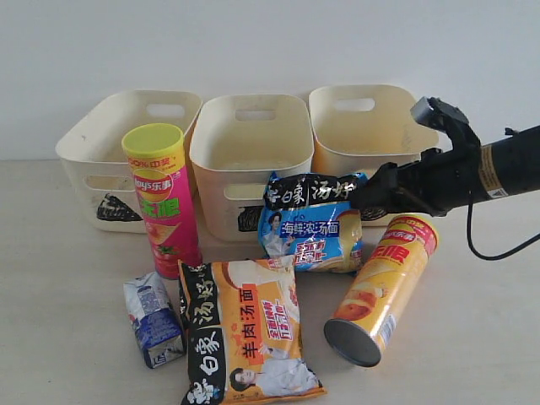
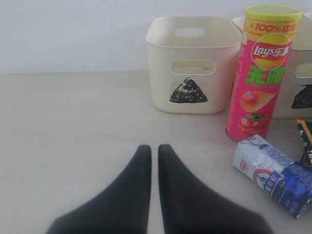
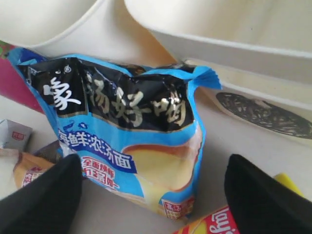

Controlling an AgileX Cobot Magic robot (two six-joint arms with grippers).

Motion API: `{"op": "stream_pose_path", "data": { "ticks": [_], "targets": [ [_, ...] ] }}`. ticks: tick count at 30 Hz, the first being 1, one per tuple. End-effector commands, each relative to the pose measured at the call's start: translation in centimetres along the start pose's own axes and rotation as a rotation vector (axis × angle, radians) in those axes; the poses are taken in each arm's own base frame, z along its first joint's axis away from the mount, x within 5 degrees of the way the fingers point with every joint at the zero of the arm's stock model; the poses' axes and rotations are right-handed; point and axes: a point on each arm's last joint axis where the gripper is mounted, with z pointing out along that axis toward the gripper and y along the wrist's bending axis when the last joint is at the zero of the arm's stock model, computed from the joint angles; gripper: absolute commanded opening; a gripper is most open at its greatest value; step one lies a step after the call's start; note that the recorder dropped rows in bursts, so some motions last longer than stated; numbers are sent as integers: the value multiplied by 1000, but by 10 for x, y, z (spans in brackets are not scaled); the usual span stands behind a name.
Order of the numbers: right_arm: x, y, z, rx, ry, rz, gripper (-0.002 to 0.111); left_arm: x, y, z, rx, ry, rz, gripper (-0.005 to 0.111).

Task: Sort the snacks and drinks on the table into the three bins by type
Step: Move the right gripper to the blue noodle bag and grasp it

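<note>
My right gripper (image 3: 153,168) is open, its fingers standing wide on either side of the blue, black-banded noodle packet (image 3: 122,112), which leans against the middle bin (image 1: 202,139). Seen from outside, that gripper (image 1: 364,198) sits just right of the packet (image 1: 314,224). An orange-yellow chip tube (image 1: 384,287) lies on its side below it. The pink tube with a yellow lid (image 1: 164,198) stands upright at the left. The orange noodle packet (image 1: 249,333) lies flat in front, with the small drink carton (image 1: 154,321) beside it. My left gripper (image 2: 154,148) is shut and empty over bare table.
Three cream bins stand in a row at the back: the left bin (image 1: 84,135), the middle one and the right bin (image 1: 337,143). Black marks show on their fronts. The right arm's cable (image 1: 489,245) hangs toward the table.
</note>
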Motion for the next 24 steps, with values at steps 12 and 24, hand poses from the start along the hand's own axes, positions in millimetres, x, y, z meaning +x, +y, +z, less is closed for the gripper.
{"op": "stream_pose_path", "data": {
  "ticks": [12,24],
  "targets": [
    [6,-5,12,-24,11,-75,73,-2,0,0,1,-14,-19,4],
    [6,8,29,27,22,-174,73,-2,0,0,1,-12,-19,4]
  ]
}}
